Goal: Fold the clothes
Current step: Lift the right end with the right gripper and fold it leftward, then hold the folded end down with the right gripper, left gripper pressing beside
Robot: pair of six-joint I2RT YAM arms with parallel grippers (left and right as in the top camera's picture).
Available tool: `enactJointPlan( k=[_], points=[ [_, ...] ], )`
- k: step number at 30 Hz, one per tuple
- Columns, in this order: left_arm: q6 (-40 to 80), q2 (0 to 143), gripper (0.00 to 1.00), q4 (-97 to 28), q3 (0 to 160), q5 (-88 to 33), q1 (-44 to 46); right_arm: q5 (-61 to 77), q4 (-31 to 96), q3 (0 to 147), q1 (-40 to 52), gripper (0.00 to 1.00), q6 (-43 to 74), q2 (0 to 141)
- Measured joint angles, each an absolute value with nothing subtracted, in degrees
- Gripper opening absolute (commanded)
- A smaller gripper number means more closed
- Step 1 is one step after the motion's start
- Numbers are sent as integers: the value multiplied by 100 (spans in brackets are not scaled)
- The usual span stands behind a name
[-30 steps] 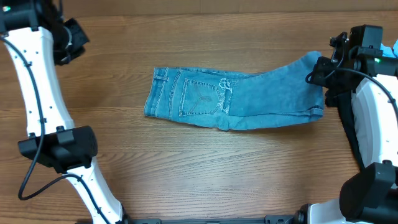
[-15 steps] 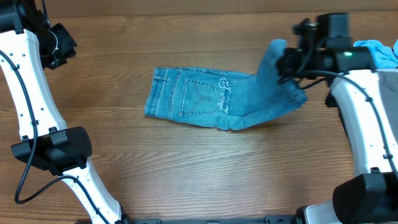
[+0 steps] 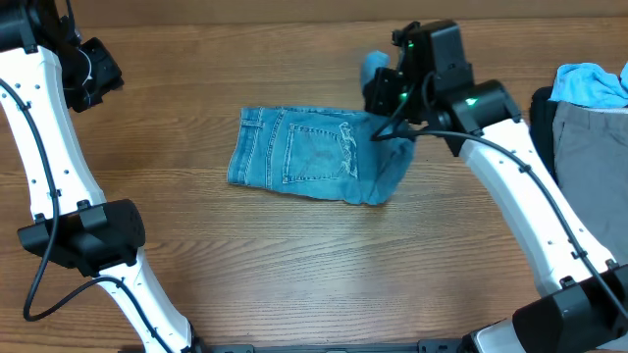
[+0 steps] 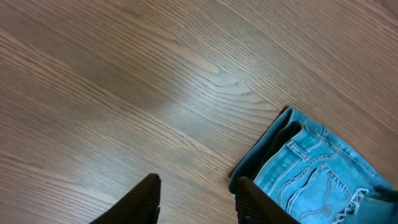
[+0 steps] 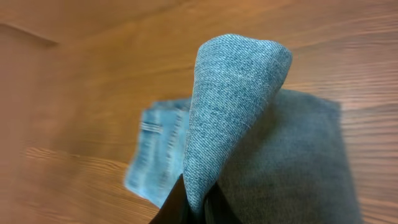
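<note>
Relative to the earlier frames, the leg end of the jeans (image 3: pixel 304 152) is found displaced from the right of the bench (image 3: pixel 294 265) toward the centre, and is now raised above the seat portion. The denim fold is pinched between the closed jaws of the right gripper (image 5: pixel 196 208). The left gripper (image 4: pixel 196 202) is held at the far left, jaws apart, with nothing between them; only bare bench and the waistband edge are seen below it. The waist section lies flat, pocket side up. The lengthwise fold is judged complete; the crosswise fold is judged under way, and the leg must still be laid down and released. A sky-blue garment (image 3: pixel 589 83) and a grey garment (image 3: pixel 589 157) are piled at the right edge.
</note>
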State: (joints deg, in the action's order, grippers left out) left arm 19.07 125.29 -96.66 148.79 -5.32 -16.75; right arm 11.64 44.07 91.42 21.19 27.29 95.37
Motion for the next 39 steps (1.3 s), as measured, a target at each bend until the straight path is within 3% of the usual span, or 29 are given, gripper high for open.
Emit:
enactJointPlan(
  k=[16,26,34,36,39],
  points=[
    [1907,12529,46,-9666,14879,-532,-1675,851,3347,9161,3052,4,3841,10475],
    [1907,12529,43,-9666,14879,-539,-1660,-56,2954,9161,3710,4,4091,10541],
    [1905,12529,35,-9666,14663,-642,-1660,-298,2486,9161,3922,4,4285,10864],
    [1907,12529,29,-9664,14591,-648,-1660,-322,2436,9161,3977,4,4294,10945],
    [1911,12529,10,-9666,14492,-668,-1660,-342,2357,9161,4051,4,4307,11065]
  ],
)
